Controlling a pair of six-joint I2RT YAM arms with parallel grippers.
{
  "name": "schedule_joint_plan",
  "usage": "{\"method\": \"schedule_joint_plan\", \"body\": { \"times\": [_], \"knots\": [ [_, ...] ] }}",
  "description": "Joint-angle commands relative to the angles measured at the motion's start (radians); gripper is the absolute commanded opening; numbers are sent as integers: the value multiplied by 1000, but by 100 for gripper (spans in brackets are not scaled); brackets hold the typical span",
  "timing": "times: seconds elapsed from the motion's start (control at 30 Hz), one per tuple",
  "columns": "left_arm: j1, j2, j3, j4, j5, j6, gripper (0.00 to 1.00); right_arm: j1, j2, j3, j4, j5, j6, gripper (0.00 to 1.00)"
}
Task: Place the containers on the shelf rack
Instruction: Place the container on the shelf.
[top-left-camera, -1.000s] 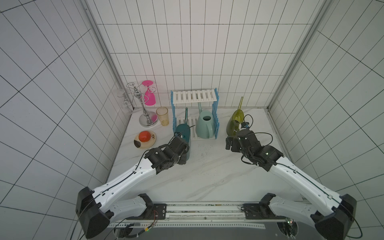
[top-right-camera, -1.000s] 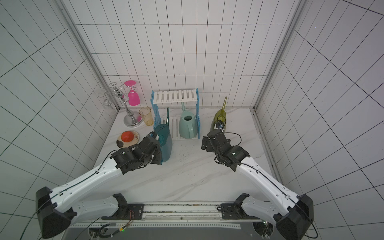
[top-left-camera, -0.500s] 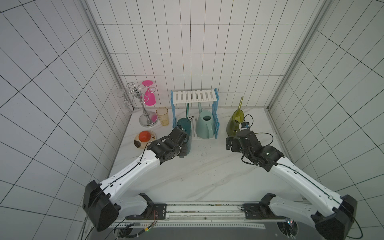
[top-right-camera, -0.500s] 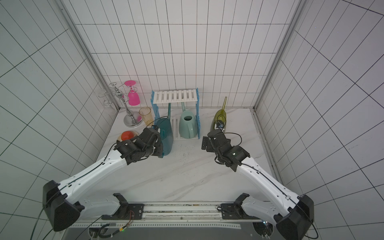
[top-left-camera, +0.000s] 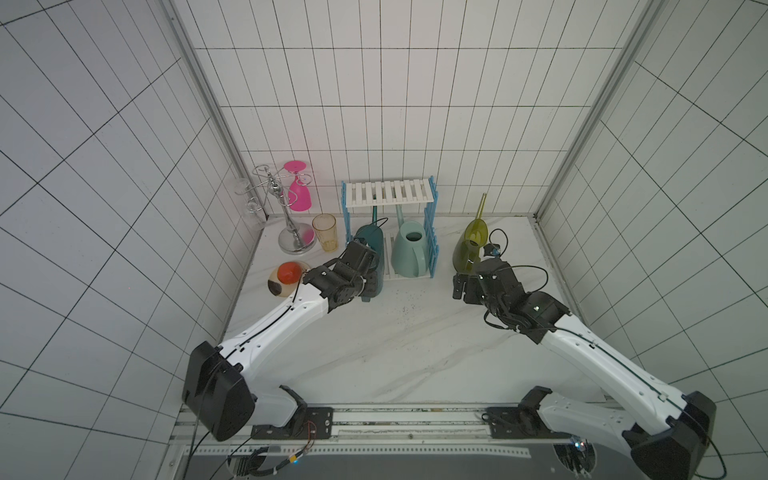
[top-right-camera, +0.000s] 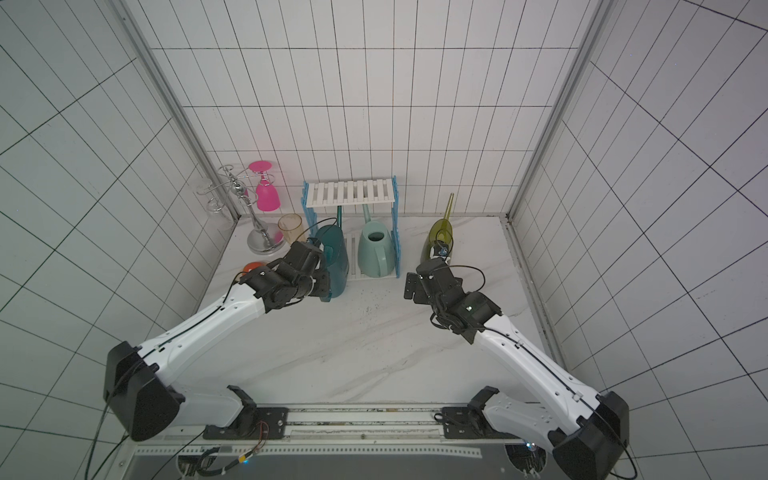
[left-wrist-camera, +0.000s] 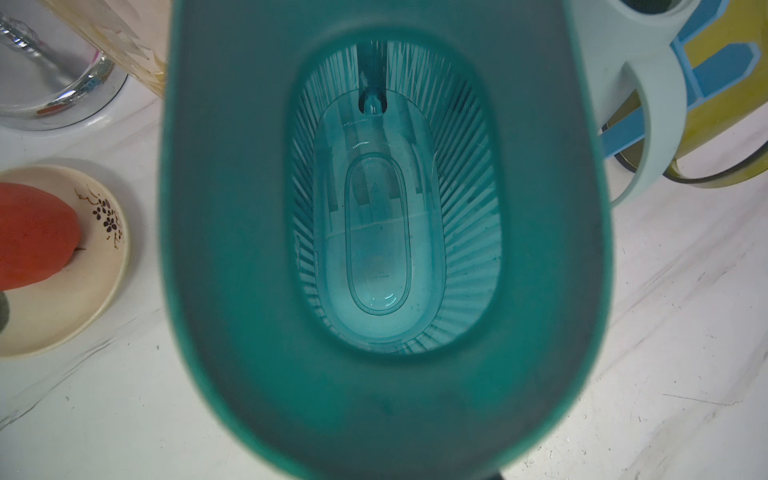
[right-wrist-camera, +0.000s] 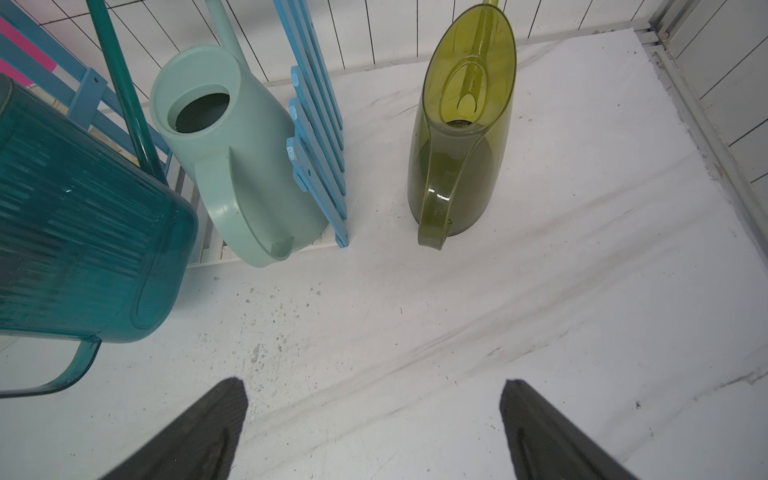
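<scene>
The left claw (top-left-camera: 372, 285) clamps the dark teal watering can (top-left-camera: 374, 243) at the shelf rack's (top-left-camera: 388, 193) lower front; only the left wrist view shows slats through its base. The right claw (right-wrist-camera: 374, 384) gapes empty above the tabletop (right-wrist-camera: 415, 311).

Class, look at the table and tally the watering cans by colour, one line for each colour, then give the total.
dark teal watering can: 1
pale mint green watering can: 1
olive-green watering can: 1
Total: 3
</scene>
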Motion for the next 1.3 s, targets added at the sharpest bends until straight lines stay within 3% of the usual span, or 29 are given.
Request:
{"method": "schedule_joint_plan", "body": {
  "times": [0.0,0.77,1.27],
  "knots": [
    [16,31,57,129,-8,31,0,-12,-21,2,-19,21,-10,99],
    [133,285,213,188,40,58,0,-19,-27,-10,-29,19,-18,99],
    [140,363,269,175,63,52,1,-22,-37,-21,-28,18,-22,99]
  ]
}}
